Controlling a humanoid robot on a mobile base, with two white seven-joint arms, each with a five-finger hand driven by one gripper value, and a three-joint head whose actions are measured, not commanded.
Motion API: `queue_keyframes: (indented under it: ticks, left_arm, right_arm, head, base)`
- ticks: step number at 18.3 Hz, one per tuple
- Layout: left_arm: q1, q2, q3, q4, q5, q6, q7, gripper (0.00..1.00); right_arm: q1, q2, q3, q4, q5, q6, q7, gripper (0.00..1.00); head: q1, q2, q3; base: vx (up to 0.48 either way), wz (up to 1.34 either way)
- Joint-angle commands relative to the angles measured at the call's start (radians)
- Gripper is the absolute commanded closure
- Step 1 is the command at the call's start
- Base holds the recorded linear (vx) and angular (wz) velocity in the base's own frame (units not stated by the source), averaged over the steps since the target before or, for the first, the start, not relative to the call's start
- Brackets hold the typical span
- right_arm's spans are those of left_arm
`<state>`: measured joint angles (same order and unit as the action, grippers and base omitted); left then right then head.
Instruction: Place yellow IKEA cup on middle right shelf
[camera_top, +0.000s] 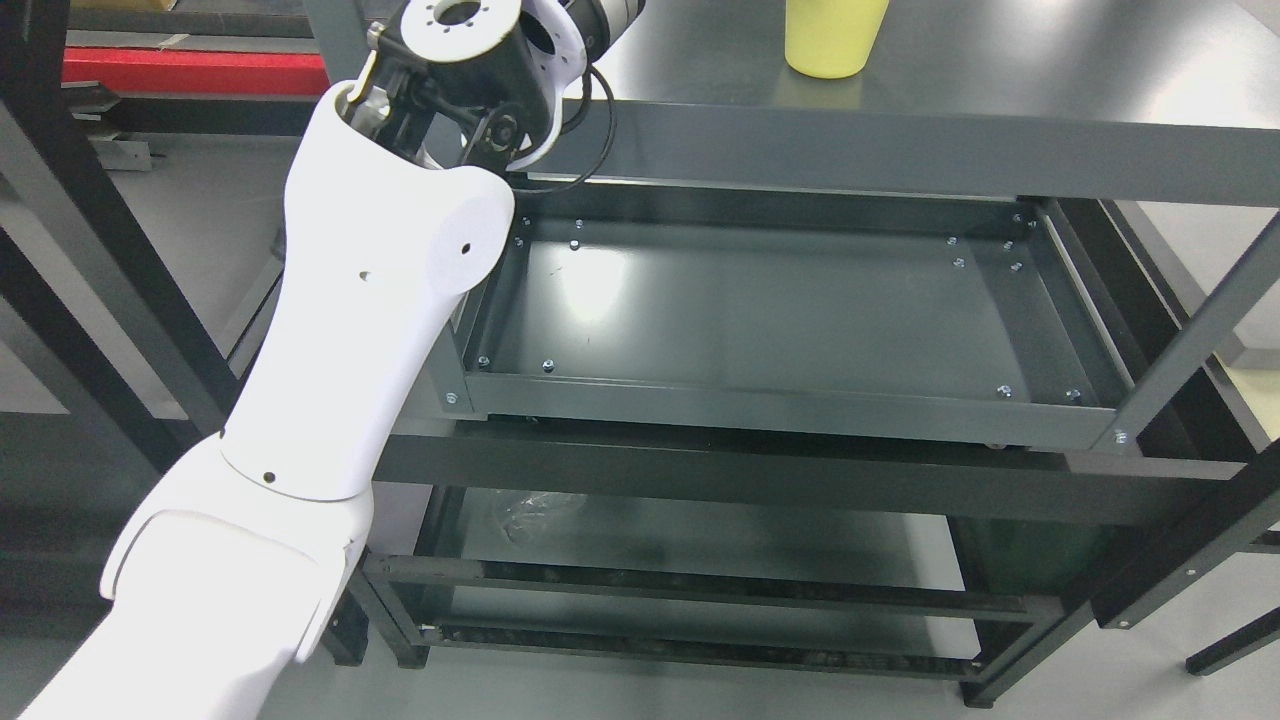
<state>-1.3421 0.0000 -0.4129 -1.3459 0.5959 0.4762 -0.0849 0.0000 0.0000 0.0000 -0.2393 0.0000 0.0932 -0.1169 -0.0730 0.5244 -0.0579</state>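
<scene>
A yellow cup (832, 36) stands upright on the top grey shelf surface (1000, 90), cut off by the picture's upper edge. My left arm (360, 290) rises from the lower left to the top edge, where its wrist (470, 50) leaves the frame; the hand itself is out of view. The wrist is well left of the cup and not touching it. Below the top surface lies the grey tray-like middle shelf (780, 410), with nothing on it. My right arm does not show.
Dark metal uprights (1190, 350) frame the rack at the right and a diagonal post (90, 300) crosses at the left. A lower shelf (700, 545) holds a crumpled clear plastic bag (530, 510). A red bar (190, 72) lies at the far upper left.
</scene>
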Motion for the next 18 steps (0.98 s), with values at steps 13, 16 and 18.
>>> queue_keyframes:
  ticks: [13,16,18]
  left_arm:
    - [0.223,0.017,-0.134,-0.234,-0.001,0.206,-0.806,0.06]
    - [0.389,0.017,-0.242,-0.234,-0.007,0.203,-0.800,0.05]
    - [0.498,0.017,-0.273,-0.233,-0.028,0.197,-0.791,0.04]
  right_arm:
    - [0.014,-0.017,0.017,0.000,-0.025,0.000,0.000,0.01]
    - [0.014,-0.017,0.017,0.000,-0.025,0.000,0.000,0.01]
    - [0.014,-0.017,0.017,0.000,-0.025,0.000,0.000,0.01]
  head:
    - [0.0000,0.000,0.000]
    - [0.0000,0.000,0.000]
    - [0.0000,0.000,0.000]
  base:
    - [0.000,0.00]
    - [0.000,0.00]
    - [0.000,0.00]
